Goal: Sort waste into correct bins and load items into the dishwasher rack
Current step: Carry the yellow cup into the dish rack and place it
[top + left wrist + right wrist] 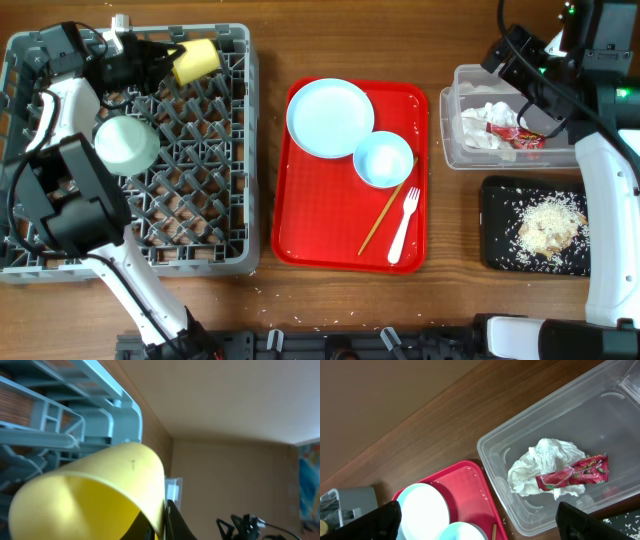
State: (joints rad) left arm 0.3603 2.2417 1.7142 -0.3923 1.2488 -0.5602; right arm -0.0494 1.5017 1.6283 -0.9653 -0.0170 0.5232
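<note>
My left gripper [168,58] is shut on the rim of the small yellow cup [196,60] and holds it tilted over the back edge of the grey dishwasher rack [200,200]. The left wrist view shows the fingers [162,522] pinching the cup wall [100,485]. A round mint-blue dish [127,142] sits in the rack. The plate [330,118], bowl [383,159], chopstick [385,217] and white fork [403,225] lie on the red tray [320,220]. My right gripper [512,62] is open and empty above the clear tub [450,130].
The clear tub [600,420] holds crumpled tissue [540,465] and a red wrapper [575,475]. The black tray [500,250] at front right holds the rice clump [548,225]. A few rice grains lie on the wooden table near the front edge.
</note>
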